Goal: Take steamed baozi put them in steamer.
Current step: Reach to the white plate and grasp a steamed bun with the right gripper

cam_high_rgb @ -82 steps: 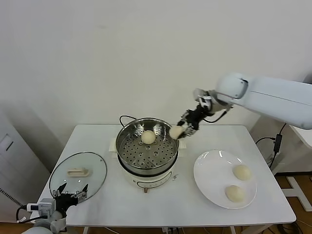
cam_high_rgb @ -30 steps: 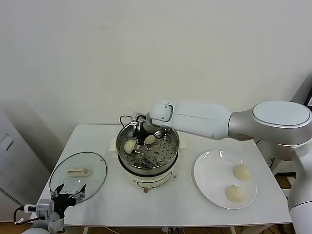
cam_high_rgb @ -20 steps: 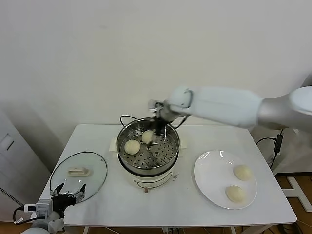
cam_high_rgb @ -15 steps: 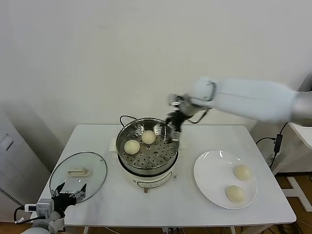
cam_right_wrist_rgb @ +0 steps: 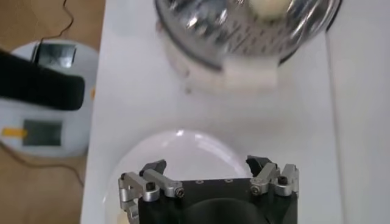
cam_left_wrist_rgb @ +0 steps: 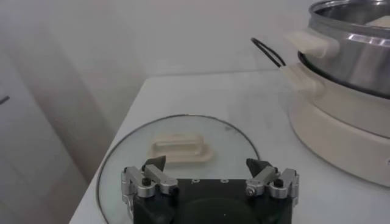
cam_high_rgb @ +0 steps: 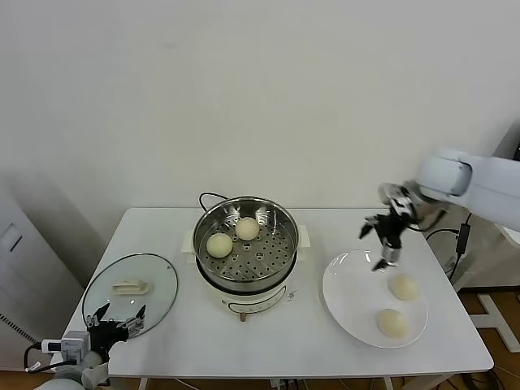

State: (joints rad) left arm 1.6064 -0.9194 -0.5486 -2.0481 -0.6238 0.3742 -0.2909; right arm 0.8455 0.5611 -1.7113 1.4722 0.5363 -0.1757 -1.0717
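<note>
Baozi, smooth round cream-white steamed dough buns, are split between two containers. Two of them sit inside the round shiny stainless-steel steamer basket (cam_high_rgb: 246, 244) on its perforated bottom: one bun (cam_high_rgb: 219, 244) toward the robot's left side of the basket and the other bun (cam_high_rgb: 248, 228) just beside it, toward the back wall; the two lie close together but whether they touch cannot be told. The basket rests on a white electric cooker base (cam_high_rgb: 244, 298) with a black cord (cam_high_rgb: 208, 197) trailing behind it, in the middle of the white desk (cam_high_rgb: 284, 337).

On the robot's right lies a flat round white plate (cam_high_rgb: 349, 288) holding the other two buns: one (cam_high_rgb: 403, 286) near its far right part and one (cam_high_rgb: 392, 322) nearer the front edge, apart from each other.

The right pincer (cam_high_rgb: 384, 241) hangs in the air above the far rim of the plate, between the steamer and the plate's buns, its fingers spread wide and holding nothing. In the right wrist view the plate edge shows below it and the steamer farther off.

On the robot's left a round glass lid with a cream handle (cam_high_rgb: 130, 284) lies flat on the desk, apart from the cooker. The left pincer (cam_high_rgb: 114, 318) is parked low at the desk's front left corner, just at the lid's near edge, fingers wide and empty
</note>
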